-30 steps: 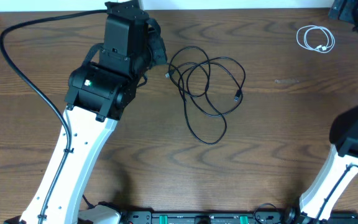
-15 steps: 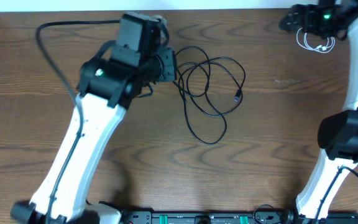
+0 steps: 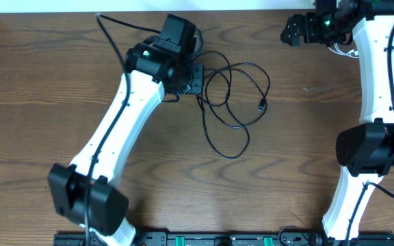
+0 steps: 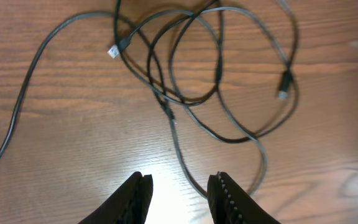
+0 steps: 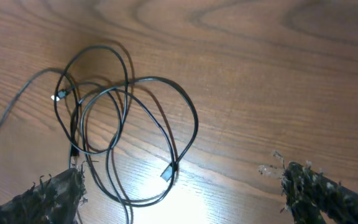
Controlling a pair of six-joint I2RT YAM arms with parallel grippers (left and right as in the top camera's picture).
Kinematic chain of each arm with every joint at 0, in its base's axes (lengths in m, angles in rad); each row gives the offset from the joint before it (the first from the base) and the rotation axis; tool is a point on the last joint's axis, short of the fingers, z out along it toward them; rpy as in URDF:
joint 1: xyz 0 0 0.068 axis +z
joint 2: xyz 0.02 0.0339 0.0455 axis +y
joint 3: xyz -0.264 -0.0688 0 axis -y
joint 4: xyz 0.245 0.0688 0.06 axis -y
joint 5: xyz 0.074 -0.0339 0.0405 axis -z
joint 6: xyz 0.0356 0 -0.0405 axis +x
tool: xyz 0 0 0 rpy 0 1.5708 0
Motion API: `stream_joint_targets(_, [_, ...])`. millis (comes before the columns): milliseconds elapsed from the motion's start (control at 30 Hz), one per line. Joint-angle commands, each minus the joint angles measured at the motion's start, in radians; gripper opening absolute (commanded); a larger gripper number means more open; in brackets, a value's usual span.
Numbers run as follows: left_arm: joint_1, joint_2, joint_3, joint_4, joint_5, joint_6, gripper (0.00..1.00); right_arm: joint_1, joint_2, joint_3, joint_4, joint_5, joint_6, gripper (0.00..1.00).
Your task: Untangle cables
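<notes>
Left fingers (image 4: pixel 135 199) parted and empty above the worktop (image 3: pixel 306 157), just short of the black cable (image 4: pixel 164 102) lying in loose overlapping loops mid-worktop. Far right: right fingers (image 5: pixel 55 196) spread wide, holding nothing; white cable (image 3: pixel 342 50) coiled, partly hidden beneath that arm.

overhead: white cable (image 3: pixel 340 49) mostly hidden behind the right arm (image 3: pixel 373 61); left gripper (image 3: pixel 194 79) covers the left loops of the black cable (image 3: pixel 268 85). left wrist view: black cable runs off the left and top edges. right wrist view: right gripper (image 5: pixel 179 177) fingertips (image 5: pixel 48 196) frayed, in full view.
</notes>
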Motion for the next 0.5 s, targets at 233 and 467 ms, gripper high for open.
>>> stream_joint_targets(233, [0.043,0.101,-0.005,0.013,-0.067,-0.055,0.35,0.040,0.015,-0.090,0.035,0.057,0.005,0.99])
stream_joint_targets(467, [0.053,0.167,-0.006,0.072,-0.067,-0.071,0.35,0.053,0.015,-0.121,0.059,0.058,0.005,0.99])
